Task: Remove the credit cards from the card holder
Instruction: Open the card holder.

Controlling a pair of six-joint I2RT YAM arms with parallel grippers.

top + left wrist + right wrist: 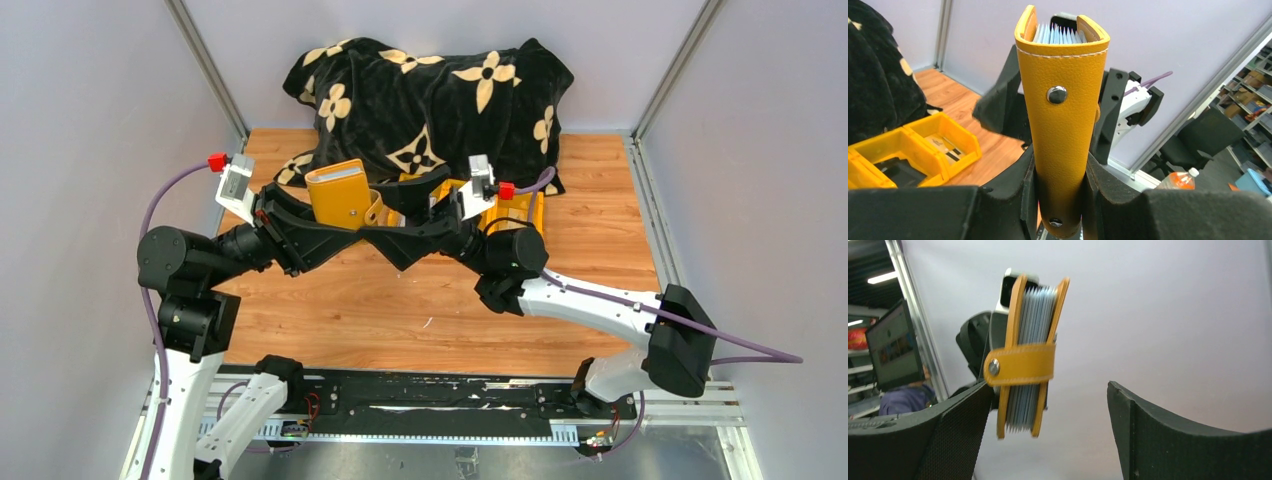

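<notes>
1. Two grippers met above the wooden table (420, 310). The left gripper (1060, 182) was clamped on the lower end of the card holder (1063, 115), holding it upright in the air.
2. The right gripper (1048, 387) stood wide, one finger on each side of the holder; whether either touched it could not be told.
3. The yellow strap (1020, 365) stuck out unsnapped past the blue-grey pocket edges (1060, 35), so it probably needed no popping first.
4. The credit cards could not be told apart from those pocket edges.
5. The cards were probably light, thin, stiff and slick. A firm pinch on a card's flat faces at an exposed edge, drawn straight along its pocket, seemed the best hold.
</notes>
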